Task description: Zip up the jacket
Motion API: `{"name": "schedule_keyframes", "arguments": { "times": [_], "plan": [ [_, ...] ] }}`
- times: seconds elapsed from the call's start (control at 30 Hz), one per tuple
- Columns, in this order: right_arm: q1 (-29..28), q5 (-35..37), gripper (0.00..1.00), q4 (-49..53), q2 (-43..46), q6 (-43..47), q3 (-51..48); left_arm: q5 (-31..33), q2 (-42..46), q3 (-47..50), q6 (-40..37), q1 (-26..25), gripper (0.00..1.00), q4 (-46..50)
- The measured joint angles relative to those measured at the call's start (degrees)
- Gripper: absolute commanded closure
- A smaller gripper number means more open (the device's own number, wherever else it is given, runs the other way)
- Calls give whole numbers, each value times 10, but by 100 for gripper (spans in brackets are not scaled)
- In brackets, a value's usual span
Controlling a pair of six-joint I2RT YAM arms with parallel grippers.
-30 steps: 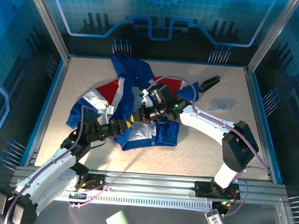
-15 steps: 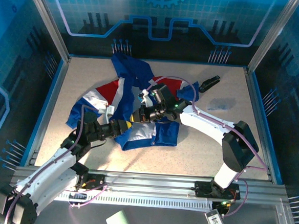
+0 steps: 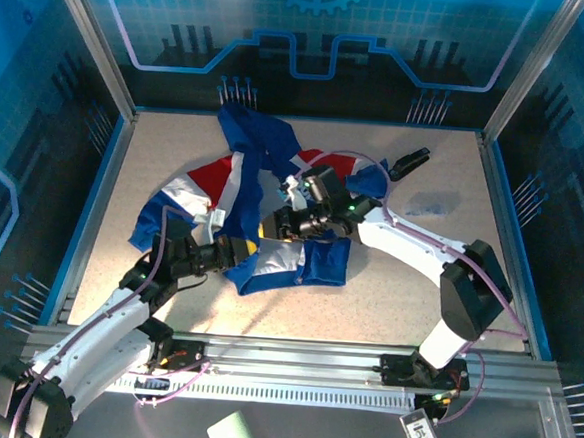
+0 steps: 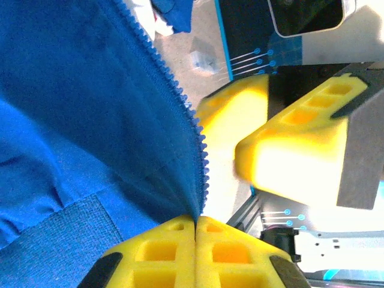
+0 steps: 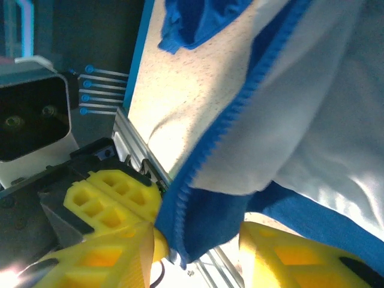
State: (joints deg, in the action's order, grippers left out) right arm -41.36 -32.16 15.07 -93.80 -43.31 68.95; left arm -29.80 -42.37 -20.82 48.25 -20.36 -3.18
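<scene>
The jacket [image 3: 262,142] lies crumpled mid-table, blue with red and white panels. My left gripper [image 3: 242,248] is at its near hem. In the left wrist view this gripper [image 4: 196,223] is shut on the blue zipper edge [image 4: 175,90], whose teeth run up and away from the pinch. My right gripper [image 3: 277,221] sits just beyond it; its yellow fingers [image 4: 294,162] show apart. In the right wrist view that gripper [image 5: 198,258] is open, with a corner of the jacket [image 5: 336,120] and its toothed edge [image 5: 222,129] hanging loose between the jaws.
A black object [image 3: 409,164] lies at the back right of the table, with a faint bluish patch [image 3: 434,202] near it. Blue rims [image 3: 102,206] bound the speckled tabletop. The aluminium rail [image 3: 292,364] runs along the near edge.
My right gripper has opened and let go of the jacket's edge, shifting slightly right. My left gripper has closed fully on the zipper edge.
</scene>
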Motion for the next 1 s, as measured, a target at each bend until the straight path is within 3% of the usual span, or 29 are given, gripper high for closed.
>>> {"name": "schedule_keyframes", "arguments": {
  "times": [0.13,0.27,0.6,0.67,0.83,1.0],
  "plan": [
    [38,26,57,13,42,1,-72,7,-5,-11,-27,0,100,40],
    [43,68,47,45,45,15,-111,21,-10,-24,-50,0,100,73],
    [28,122,52,53,-18,22,-144,53,-1,-25,-73,0,100,133],
    [23,128,58,55,-36,28,-135,57,4,-25,-77,0,100,139],
    [19,159,91,80,-59,51,-109,64,9,-25,-80,0,100,153],
    [22,211,100,168,-23,101,-68,67,14,-25,-84,0,100,167]
  ]
}}
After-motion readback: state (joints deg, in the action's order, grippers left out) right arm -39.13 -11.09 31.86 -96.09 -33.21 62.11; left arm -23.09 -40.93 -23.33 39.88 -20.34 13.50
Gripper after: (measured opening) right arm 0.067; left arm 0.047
